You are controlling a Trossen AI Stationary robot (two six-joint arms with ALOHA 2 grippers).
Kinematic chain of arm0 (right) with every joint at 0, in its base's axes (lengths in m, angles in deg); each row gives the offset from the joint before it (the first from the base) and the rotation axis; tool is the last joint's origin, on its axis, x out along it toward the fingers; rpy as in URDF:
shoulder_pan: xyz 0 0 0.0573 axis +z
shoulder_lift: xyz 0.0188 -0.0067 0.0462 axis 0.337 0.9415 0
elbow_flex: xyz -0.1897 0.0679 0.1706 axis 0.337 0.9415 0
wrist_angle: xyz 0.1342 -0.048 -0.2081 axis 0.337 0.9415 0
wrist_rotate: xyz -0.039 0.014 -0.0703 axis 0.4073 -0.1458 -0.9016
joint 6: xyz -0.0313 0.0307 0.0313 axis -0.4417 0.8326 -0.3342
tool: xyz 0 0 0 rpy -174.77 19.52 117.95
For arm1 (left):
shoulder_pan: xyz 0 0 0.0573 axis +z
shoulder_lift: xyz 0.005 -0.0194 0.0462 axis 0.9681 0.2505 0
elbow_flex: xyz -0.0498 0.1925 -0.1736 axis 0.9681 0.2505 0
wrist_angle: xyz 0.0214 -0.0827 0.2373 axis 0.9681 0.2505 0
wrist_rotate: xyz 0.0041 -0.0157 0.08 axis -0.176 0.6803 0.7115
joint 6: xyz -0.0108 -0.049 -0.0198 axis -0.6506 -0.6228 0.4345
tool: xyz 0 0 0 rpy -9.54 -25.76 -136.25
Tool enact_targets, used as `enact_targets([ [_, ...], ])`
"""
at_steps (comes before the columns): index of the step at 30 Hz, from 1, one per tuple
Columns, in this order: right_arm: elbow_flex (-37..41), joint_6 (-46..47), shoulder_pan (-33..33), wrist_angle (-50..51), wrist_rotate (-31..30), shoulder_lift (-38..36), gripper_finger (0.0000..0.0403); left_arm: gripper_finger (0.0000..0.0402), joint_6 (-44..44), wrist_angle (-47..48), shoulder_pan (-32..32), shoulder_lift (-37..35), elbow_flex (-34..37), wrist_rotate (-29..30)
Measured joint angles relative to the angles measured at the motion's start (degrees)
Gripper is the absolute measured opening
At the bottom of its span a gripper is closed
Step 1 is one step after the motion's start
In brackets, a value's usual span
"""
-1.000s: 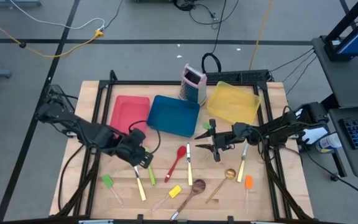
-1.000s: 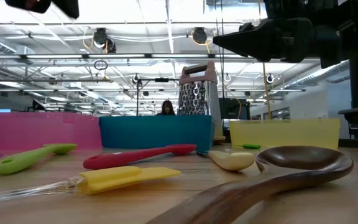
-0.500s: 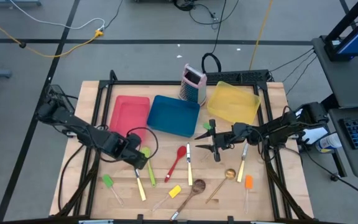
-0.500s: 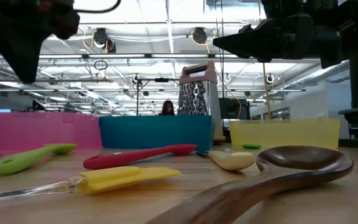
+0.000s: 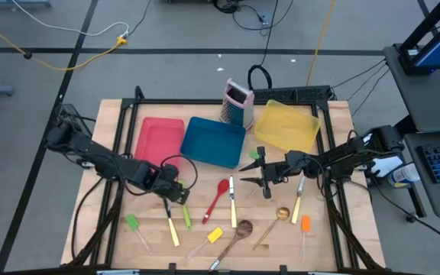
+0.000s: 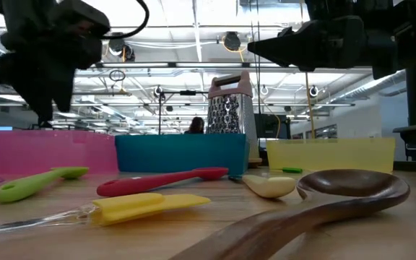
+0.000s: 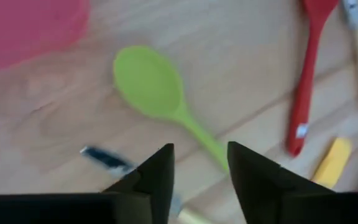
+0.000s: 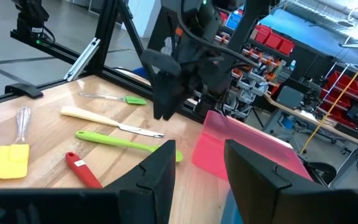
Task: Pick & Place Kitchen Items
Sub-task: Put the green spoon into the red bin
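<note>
My left hand (image 5: 173, 191) has come down and swung in over the last second, and it now hangs open just above the handle of the slim lime-green plastic spoon (image 7: 157, 93), which lies flat on the wooden tabletop (image 5: 334, 229) near the flat red tray (image 5: 159, 137), so I judge the grasp is lined up but not yet made. My right hand (image 5: 264, 182) has stayed put with its fingers apart, above the tabletop in front of the flat blue tray (image 5: 214, 141), beside the red spoon (image 5: 218, 197), holding nothing. The other utensils lie scattered and untouched, so the sorting looks barely begun.
</note>
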Motion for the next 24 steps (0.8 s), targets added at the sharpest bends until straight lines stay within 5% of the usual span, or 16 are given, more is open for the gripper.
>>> enact_targets([
  [7, 0.0, -0.8, -0.1, 0.0, 0.0, 0.0, 0.0130, 0.0173, -10.8, -8.5, -0.7, 0.0, 6.9, 0.5],
  [14, 0.0, -1.3, -0.1, 0.0, 0.0, 0.0, 0.0130, 0.0159, -12.7, -18.1, -2.1, 0.4, 10.5, 3.6],
  [24, 0.0, 0.0, -0.1, 0.0, -0.1, 0.0, 0.0130, 0.0158, -17.9, -25.0, -2.8, 11.1, 10.2, 0.5],
])
